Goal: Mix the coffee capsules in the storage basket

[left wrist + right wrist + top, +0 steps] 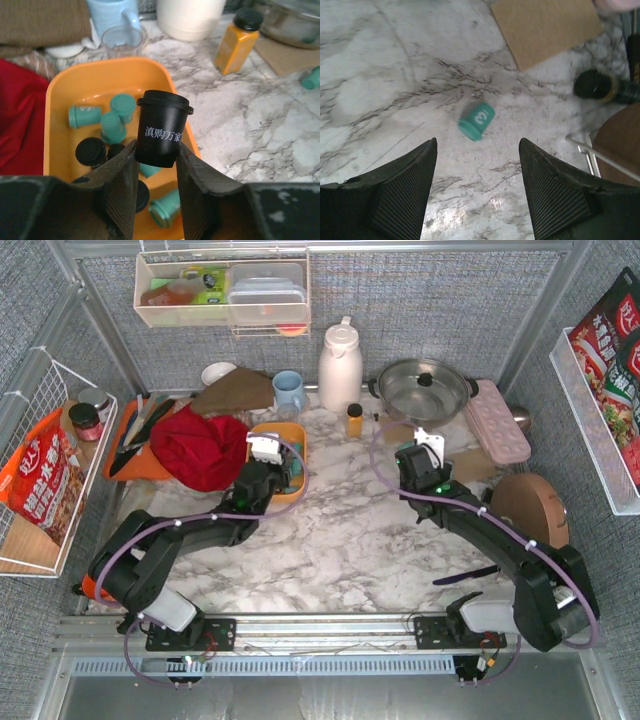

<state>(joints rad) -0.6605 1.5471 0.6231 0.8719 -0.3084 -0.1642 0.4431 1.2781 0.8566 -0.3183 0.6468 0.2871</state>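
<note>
Storage basket: a shallow orange-yellow plastic tray point(60, 90) in the left half of the left wrist view, resting on the white marble tabletop point(260, 130). Teal pods point(112, 125) lie toward its upper part and black pods point(91, 151) lower down.
Left gripper: the left gripper point(156, 156) is closed narrowly on the lower body of a black cup-shaped coffee capsule point(163, 125) with white print. The capsule's rim points up, and it is held at frame centre above the basket's right wall.
Right gripper: the right gripper point(477, 145) has its fingers spread wide with nothing between them. It hovers over a lone teal capsule point(476, 120) lying on its side at the centre of the right wrist view.
Step in hand (judged): placing the black capsule among the teal ones.
Doing it well: move toward frame left, over the teal cluster rather than the black group. Lower the capsule close to the basket floor before parting the fingers.
Risk: if released high or above the wall, the tapered capsule may tip and roll out.
Stray capsule: it probably belongs in the basket. It may roll when gripped, so straddle it squarely.
</note>
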